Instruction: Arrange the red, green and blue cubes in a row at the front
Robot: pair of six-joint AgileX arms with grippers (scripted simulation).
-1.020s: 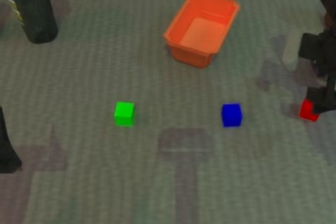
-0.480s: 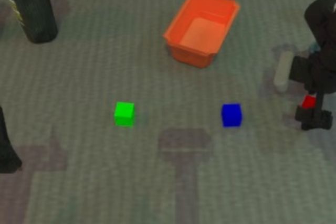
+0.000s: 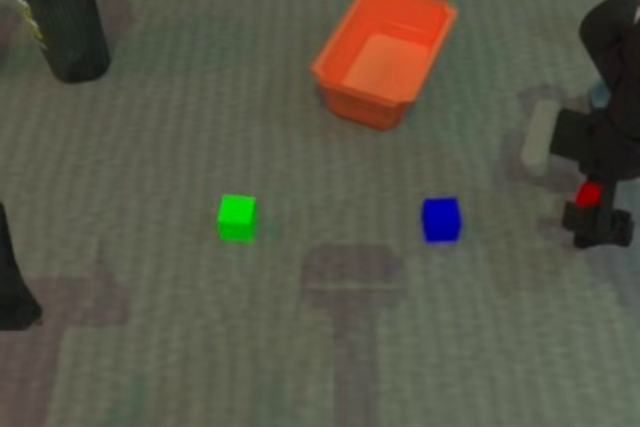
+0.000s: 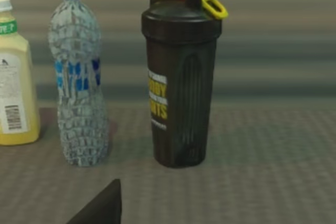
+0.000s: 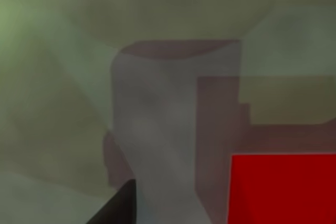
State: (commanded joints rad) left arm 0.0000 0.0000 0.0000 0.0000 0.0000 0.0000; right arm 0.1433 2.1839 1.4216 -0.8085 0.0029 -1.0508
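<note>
The green cube [image 3: 237, 217] lies left of centre and the blue cube [image 3: 441, 219] right of centre, both alone on the table. The red cube [image 3: 588, 193] sits near the right edge, and my right gripper [image 3: 592, 205] is down over it, open. In the right wrist view the red cube [image 5: 283, 188] fills one corner. One dark finger [image 5: 118, 207] stands apart from it with a gap between; the other finger is hidden. My left gripper [image 3: 14, 302] stays parked at the left edge, open and holding nothing.
An orange tub [image 3: 345, 52] stands at the back, right of centre. A black shaker bottle [image 3: 60, 17] stands at the back left. The left wrist view shows that shaker [image 4: 181, 87], a clear water bottle [image 4: 79, 87] and a yellow bottle [image 4: 13, 93].
My right arm swung forward and came down over the red cube in the first half second. Since then it has barely moved. The green and blue cubes and my left arm stayed still.
</note>
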